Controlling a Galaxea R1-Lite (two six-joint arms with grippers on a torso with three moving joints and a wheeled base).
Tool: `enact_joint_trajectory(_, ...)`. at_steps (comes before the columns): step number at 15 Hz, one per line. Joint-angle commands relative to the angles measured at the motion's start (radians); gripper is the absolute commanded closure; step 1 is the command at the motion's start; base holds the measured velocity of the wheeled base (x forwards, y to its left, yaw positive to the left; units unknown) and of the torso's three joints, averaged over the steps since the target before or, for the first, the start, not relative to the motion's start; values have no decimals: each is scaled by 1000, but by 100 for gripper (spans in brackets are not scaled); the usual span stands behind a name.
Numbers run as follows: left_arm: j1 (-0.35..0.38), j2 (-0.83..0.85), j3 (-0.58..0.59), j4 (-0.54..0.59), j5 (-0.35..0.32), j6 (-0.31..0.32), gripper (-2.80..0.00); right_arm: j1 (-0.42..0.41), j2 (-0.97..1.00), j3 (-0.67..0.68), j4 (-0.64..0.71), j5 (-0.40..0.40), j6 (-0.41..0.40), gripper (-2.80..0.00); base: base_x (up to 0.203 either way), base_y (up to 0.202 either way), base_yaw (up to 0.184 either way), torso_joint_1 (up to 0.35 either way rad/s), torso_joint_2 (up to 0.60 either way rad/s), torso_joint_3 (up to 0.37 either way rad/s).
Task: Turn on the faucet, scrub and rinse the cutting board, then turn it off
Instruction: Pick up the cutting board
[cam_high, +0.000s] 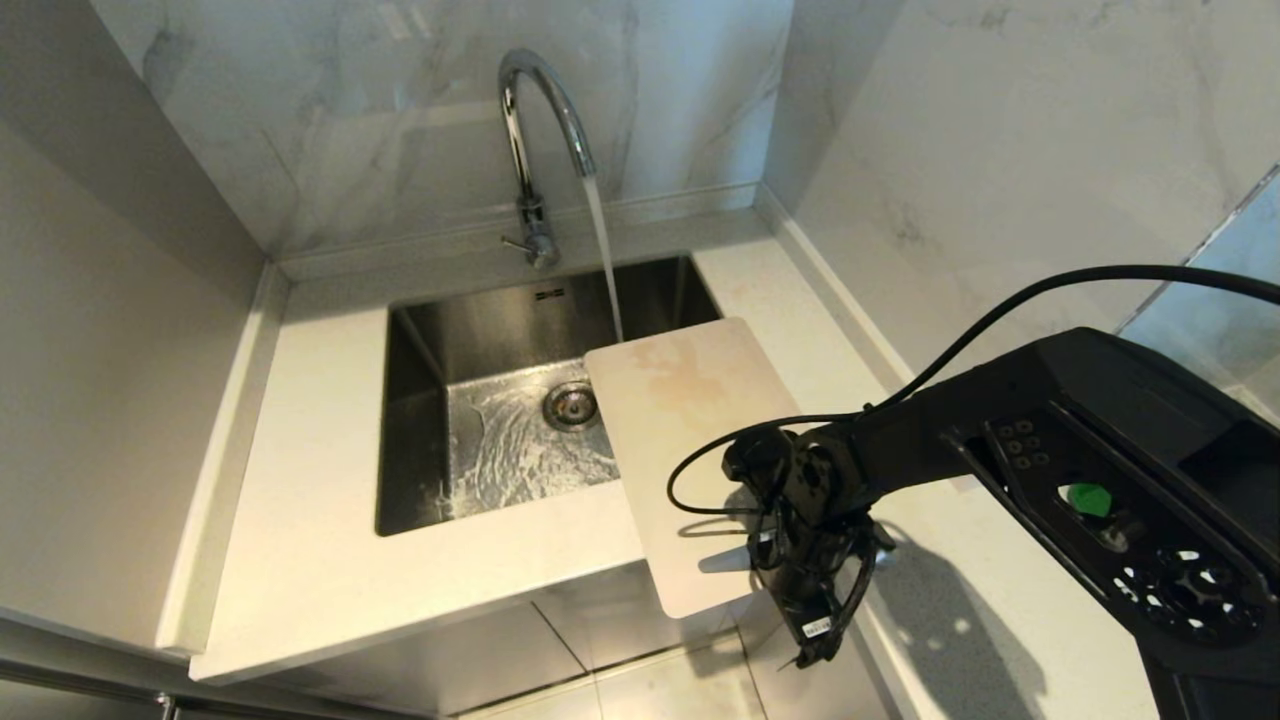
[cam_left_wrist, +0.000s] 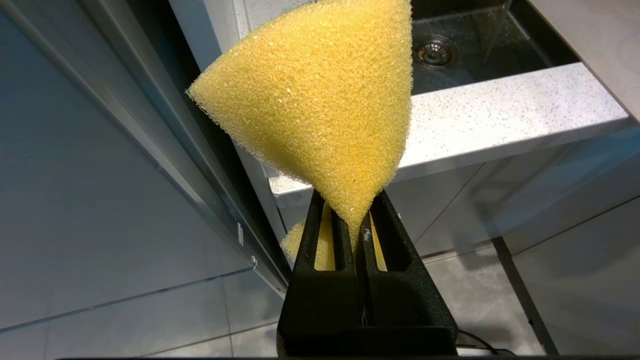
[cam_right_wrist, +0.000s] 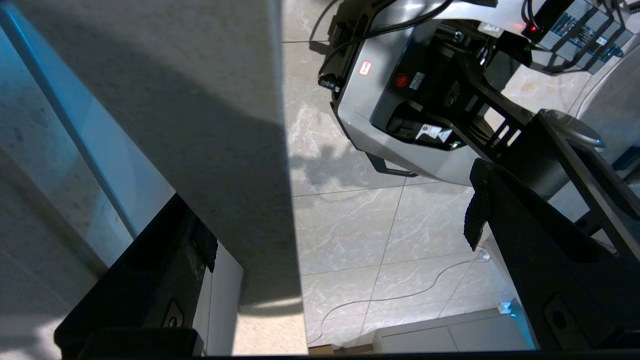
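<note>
**Presently: tap running, board overhanging the counter edge**

Head view. Faucet (cam_high: 535, 130): chrome gooseneck behind the sink (cam_high: 420, 400), its stream falling just beside the board's far edge. Cutting board (cam_high: 680, 440): cream, faintly stained, lying flat across the sink's right rim and the countertop (cam_high: 320, 560); long axis runs from the faucet side toward the robot, near end jutting past the counter's front edge. Right gripper (cam_high: 800, 590): above the board's near right corner, pointing down.

Left wrist view. Left gripper (cam_left_wrist: 358, 235): fingers pinched on a yellow sponge (cam_left_wrist: 320, 100), above counter level.

Right wrist view. Right gripper fingers (cam_right_wrist: 480, 210): spread wide, holding nothing; floor tiles (cam_right_wrist: 360, 225) beneath.
</note>
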Motion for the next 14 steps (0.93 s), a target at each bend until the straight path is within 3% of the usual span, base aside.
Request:
enact_joint_trajectory(1,0,-4,2,0,0,0,0,-1,21,-15,3,0,7,-280,0,0,0,0,0,0)
enact_joint_trajectory(7,-24,-4,2,0,0,0,0,-3,30,-22,1,-1,6,-280,0,0,0,0,0,0)
enact_joint_trajectory(8,0,-4,2,0,0,0,0,-3,31,-22,0,-1,4,0,0,0,0,0,0,0)
enact_joint_trajectory(14,0,-4,2,0,0,0,0,-4,38,-37,1,-1,0,0,0,0,0,0,0,0)
